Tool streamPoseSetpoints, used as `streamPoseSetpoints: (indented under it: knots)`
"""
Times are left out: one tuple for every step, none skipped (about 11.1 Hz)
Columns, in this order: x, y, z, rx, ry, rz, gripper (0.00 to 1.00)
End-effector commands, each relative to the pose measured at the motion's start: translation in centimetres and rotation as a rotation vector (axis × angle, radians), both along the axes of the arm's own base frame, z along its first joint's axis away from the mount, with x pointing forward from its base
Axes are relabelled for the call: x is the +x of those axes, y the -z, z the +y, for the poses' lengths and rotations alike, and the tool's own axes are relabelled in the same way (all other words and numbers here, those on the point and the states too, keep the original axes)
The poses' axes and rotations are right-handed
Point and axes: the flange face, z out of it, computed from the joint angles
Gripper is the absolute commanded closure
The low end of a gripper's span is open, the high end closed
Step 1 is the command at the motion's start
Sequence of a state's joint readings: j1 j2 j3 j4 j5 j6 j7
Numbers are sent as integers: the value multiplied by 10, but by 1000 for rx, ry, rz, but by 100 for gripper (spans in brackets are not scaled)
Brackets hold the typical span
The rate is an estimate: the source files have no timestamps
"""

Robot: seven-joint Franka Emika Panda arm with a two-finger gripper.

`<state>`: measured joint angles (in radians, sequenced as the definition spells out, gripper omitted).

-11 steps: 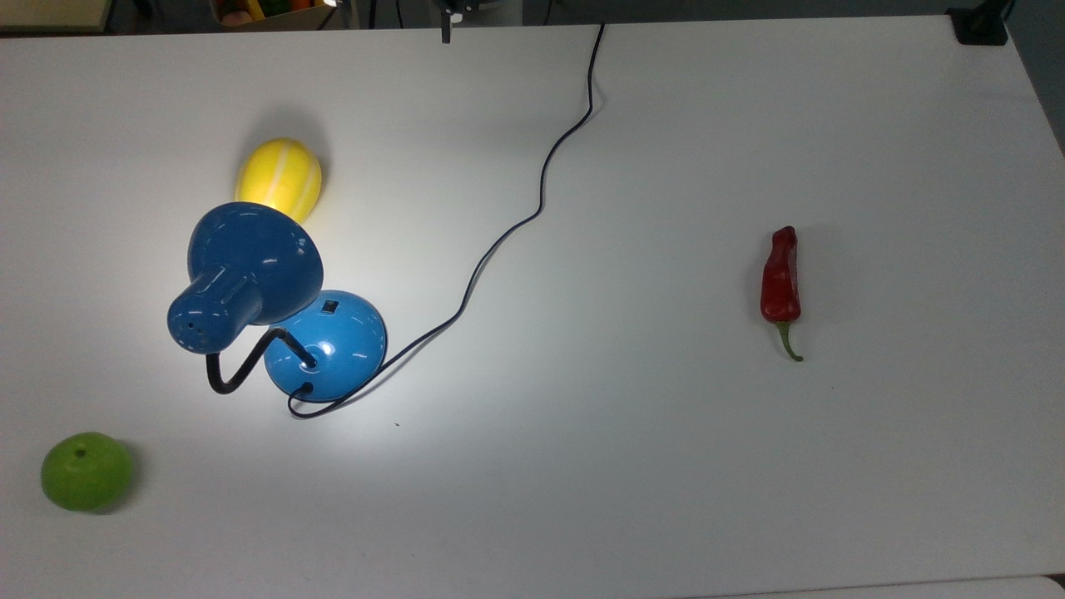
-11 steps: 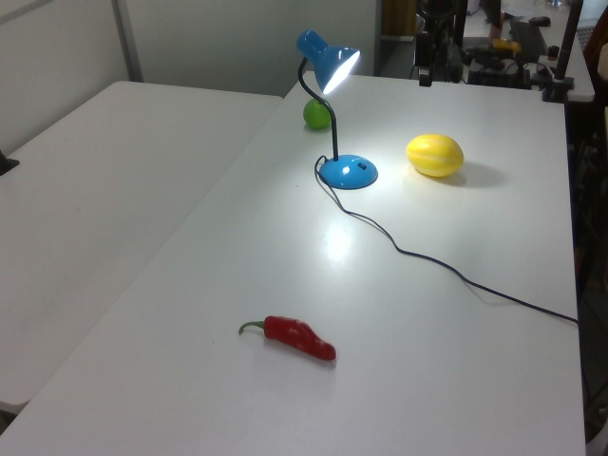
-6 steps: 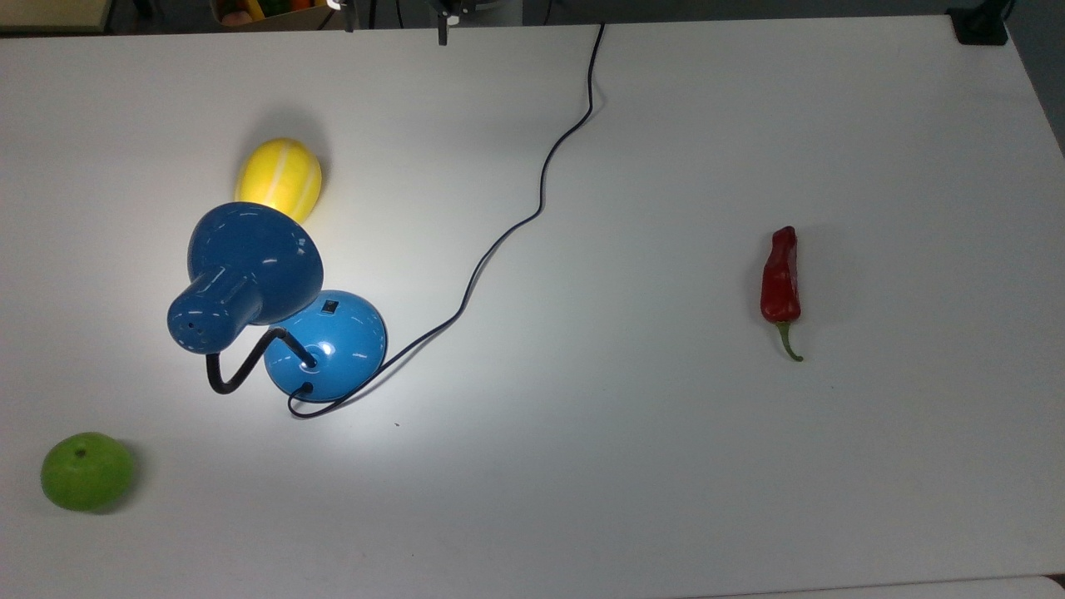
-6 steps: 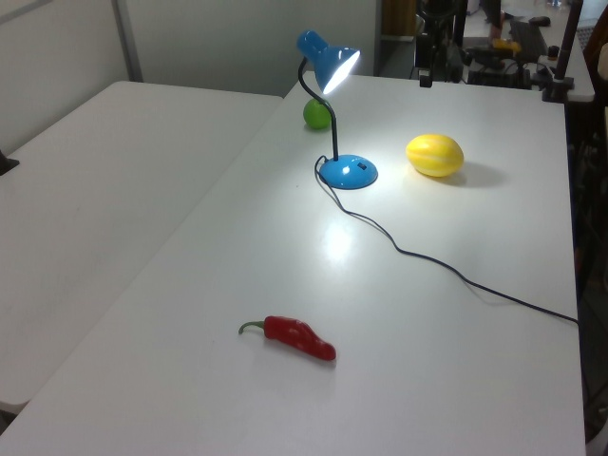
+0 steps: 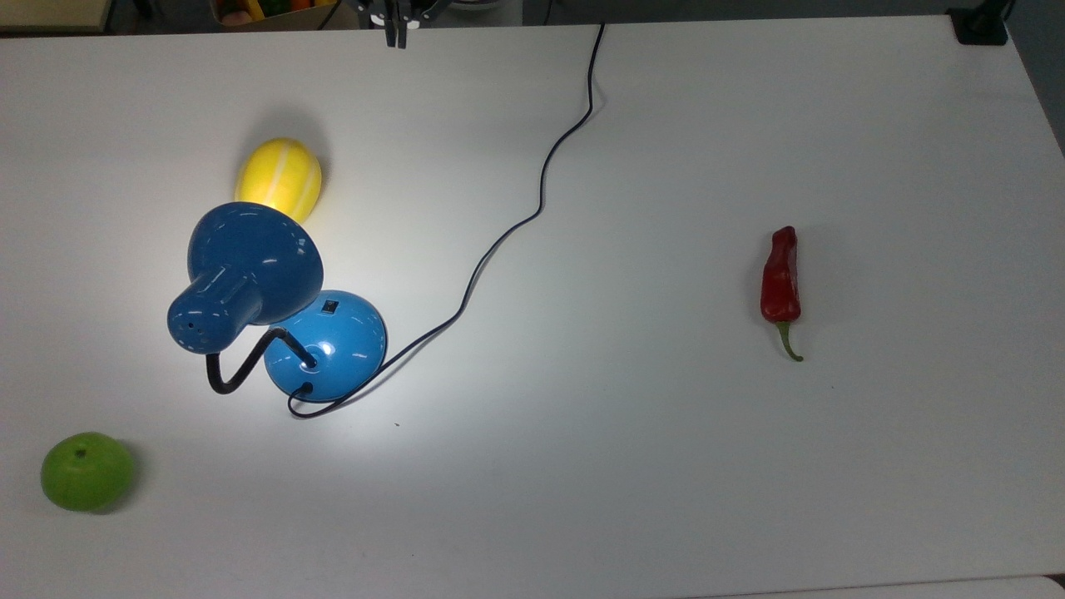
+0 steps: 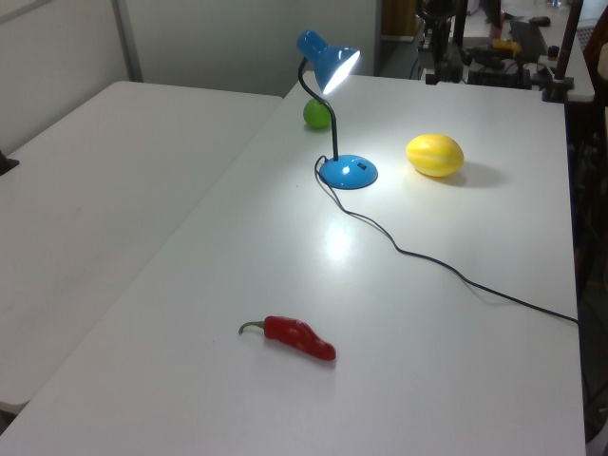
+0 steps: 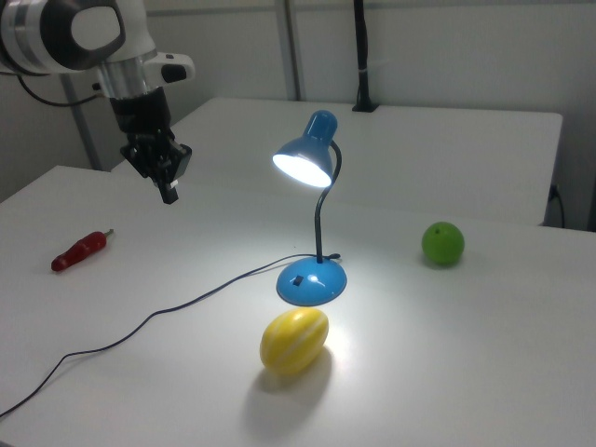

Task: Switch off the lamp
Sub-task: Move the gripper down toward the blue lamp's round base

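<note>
Lamp (image 7: pixel 312 223) is lit — bright pool on the table (image 5: pixel 666 466) under the shade, so nothing's switched off yet. It stands toward the top view's left, and the little black switch (image 5: pixel 329 307) sits on top of the domed base, facing up, which I reckon is handy: I'd just have to come straight down on it.

Going near to far in the right view: the yellow melon (image 7: pixel 293 341) is just in front of the base, lit up by the shade tipped that way. Then the base, with the cord (image 5: pixel 532 208) snaking off to the table edge. A green apple (image 7: pixel 442 243) sits off to the right view's right, and a red chili (image 7: pixel 81 250) is well apart at the right view's left.

Gripper (image 7: pixel 169 184) hangs in the air well away from the lamp, fingers looking pinched together with nothing in them — probably set for poking. No containers on the table.
</note>
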<state>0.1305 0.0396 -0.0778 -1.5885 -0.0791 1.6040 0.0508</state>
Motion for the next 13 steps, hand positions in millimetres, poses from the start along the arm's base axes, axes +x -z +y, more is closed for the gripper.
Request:
streamPoseSetpoints:
  knots:
    - [2, -3, -8, -1, -56, 2, 100]
    - [6, 0, -17, -3, -68, -22, 100]
    - [11, 7, -25, -3, -58, -40, 100]
    - [18, 19, -28, -3, -52, -39, 100]
    - [28, 37, -29, -7, -44, -38, 100]
    - [36, 50, -34, -8, -34, -52, 100]
    - [43, 66, -42, -9, -22, -61, 100]
    - [47, 82, -48, -10, -12, -75, 100]
    - [50, 103, -54, -10, 9, -87, 100]
    - [51, 125, -55, -9, 15, -95, 100]
    - [51, 140, -56, -7, 34, -118, 100]
    - [51, 160, -61, -5, 64, -123, 100]
    - [54, 172, -63, -5, 74, -136, 100]
